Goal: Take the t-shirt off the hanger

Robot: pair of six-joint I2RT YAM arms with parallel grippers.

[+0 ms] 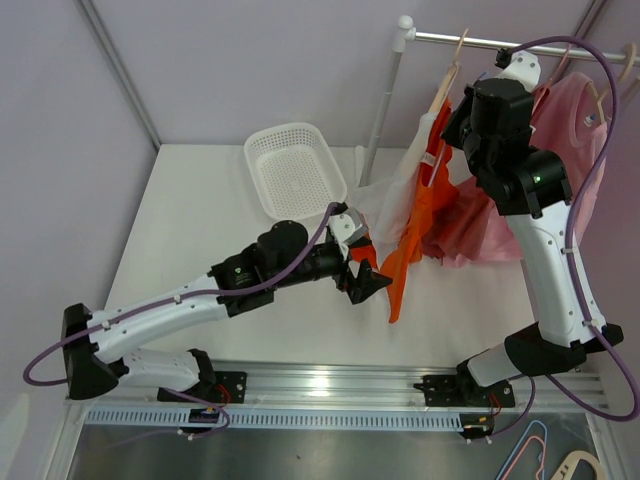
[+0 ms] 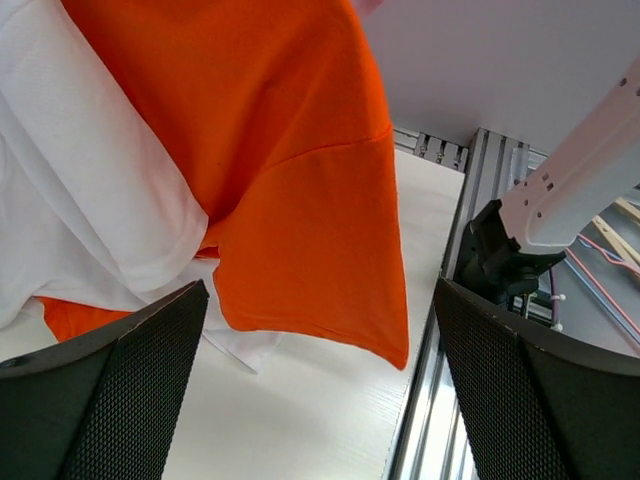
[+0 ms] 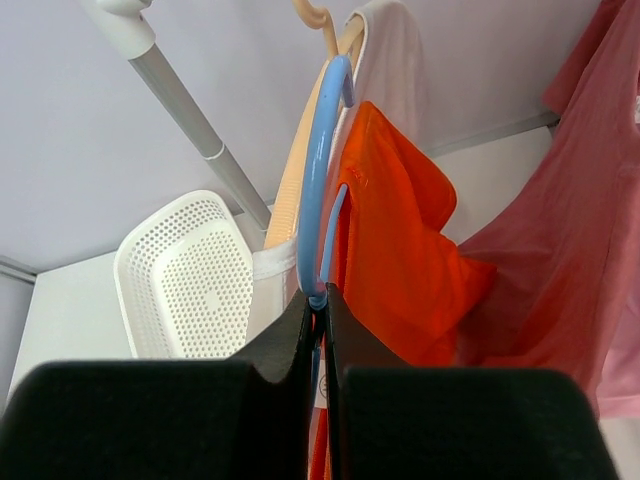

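An orange t-shirt [image 1: 418,225] hangs from a light blue hanger [image 3: 322,170], sagging off one side toward the table. My right gripper [image 3: 323,305] is shut on the blue hanger's neck, up by the rail. My left gripper [image 1: 362,268] is open and empty just below and left of the shirt's hanging hem [image 2: 300,320]; in the left wrist view the orange cloth [image 2: 270,150] hangs above and between the wide-spread fingers [image 2: 110,400] without touching them. A white shirt [image 2: 80,210] on a beige hanger [image 3: 285,190] hangs beside the orange one.
A white perforated basket [image 1: 294,170] sits at the back of the table. A clothes rail [image 1: 470,40] on a white pole [image 1: 385,95] carries pink garments [image 1: 575,130] at the right. The aluminium base rail [image 1: 330,385] runs along the near edge. Loose hangers [image 1: 560,465] lie below it.
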